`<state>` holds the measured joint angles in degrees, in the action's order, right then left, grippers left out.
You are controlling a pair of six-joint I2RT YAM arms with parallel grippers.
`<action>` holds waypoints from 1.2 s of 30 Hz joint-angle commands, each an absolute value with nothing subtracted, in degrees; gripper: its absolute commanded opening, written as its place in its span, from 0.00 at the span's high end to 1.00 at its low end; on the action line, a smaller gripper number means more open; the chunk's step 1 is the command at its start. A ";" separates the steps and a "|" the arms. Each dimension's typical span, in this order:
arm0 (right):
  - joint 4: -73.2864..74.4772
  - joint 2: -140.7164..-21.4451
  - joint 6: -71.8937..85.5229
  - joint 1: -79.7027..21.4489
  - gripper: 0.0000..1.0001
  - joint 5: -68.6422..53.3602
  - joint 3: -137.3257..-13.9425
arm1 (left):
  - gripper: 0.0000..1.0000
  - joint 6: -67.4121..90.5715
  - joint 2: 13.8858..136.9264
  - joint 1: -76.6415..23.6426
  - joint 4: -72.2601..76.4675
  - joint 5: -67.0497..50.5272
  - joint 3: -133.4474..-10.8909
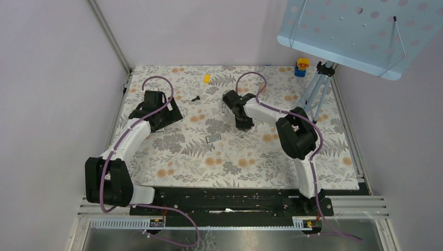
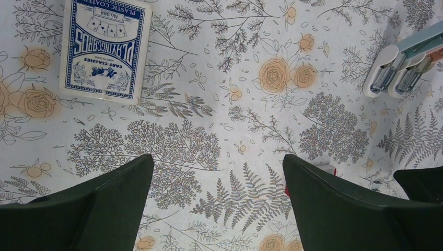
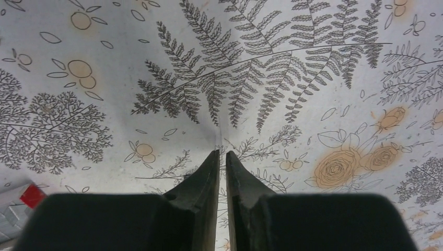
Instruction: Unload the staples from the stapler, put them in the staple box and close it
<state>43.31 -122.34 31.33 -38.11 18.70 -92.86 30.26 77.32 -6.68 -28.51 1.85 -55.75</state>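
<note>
Card box (image 2: 104, 49) reading "PLAYING CARDS", left pincer (image 2: 217, 159) released, right pincer (image 3: 222, 153) nearly clenched

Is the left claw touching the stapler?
Apart. The left wrist view shows it: the open left gripper sits low in the picture, the stapler lies up at the right, and bare flowery cloth shows between them.

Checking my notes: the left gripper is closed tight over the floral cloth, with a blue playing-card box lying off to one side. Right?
Not quite: the left gripper is wide open, not closed tight, as the left wrist view shows. It is over the floral cloth, and the blue playing-card box does lie off to one side.
</note>
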 commanded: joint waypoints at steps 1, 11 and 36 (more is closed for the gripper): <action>44.77 -121.47 31.91 -37.73 0.85 21.91 -92.97 | 0.01 30.50 76.03 -6.24 -25.89 1.42 -55.90; 44.01 -120.84 28.32 -37.74 0.95 12.14 -89.86 | 0.01 30.46 76.11 -6.15 -25.89 1.32 -55.90; 37.83 -120.29 20.02 -37.81 0.91 2.60 -87.93 | 0.01 30.55 76.29 -5.98 -25.69 0.62 -55.81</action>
<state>39.51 -121.01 23.29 -37.78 5.34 -89.23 30.28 77.32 -6.31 -28.49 1.23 -55.72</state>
